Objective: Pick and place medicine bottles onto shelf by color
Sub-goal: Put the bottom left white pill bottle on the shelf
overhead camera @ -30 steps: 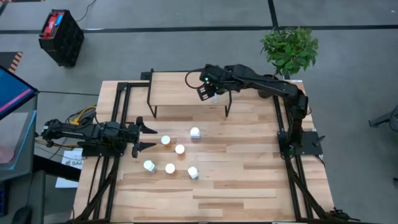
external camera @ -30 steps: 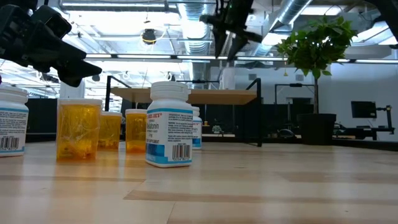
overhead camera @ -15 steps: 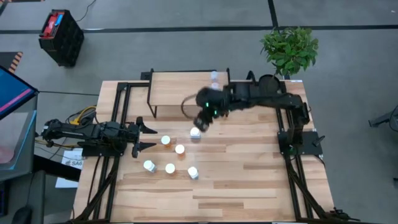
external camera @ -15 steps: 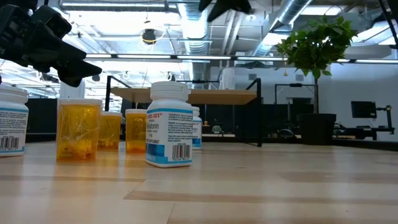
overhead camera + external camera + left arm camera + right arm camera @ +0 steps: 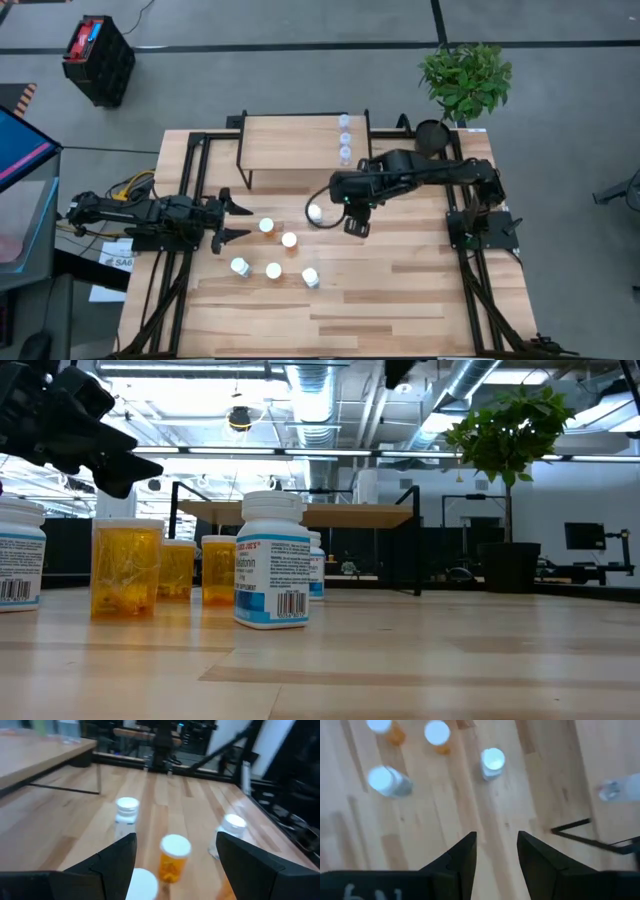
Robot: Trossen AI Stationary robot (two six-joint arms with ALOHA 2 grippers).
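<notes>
The shelf (image 5: 290,148) stands at the table's far side. Three clear bluish bottles (image 5: 345,138) stand in a row at its right end. Three white bottles (image 5: 315,212) (image 5: 240,266) (image 5: 310,277) and three orange bottles (image 5: 266,226) (image 5: 289,240) (image 5: 273,270) stand upright on the tabletop. My right gripper (image 5: 355,222) hangs open and empty over the table, just right of the far white bottle (image 5: 492,762). My left gripper (image 5: 235,222) is open and empty at the table's left, pointing at the bottles (image 5: 172,854).
A potted plant (image 5: 465,78) stands beyond the table's far right corner. Bare tabletop lies toward the near edge and right of the bottles. In the low view a white bottle (image 5: 272,560) stands nearest, with orange ones (image 5: 125,565) to its left.
My right gripper has left the shelf's right end, gone toward the table's near edge and come over the tabletop beside the far white bottle. The three clear bottles stand uncovered on the shelf.
</notes>
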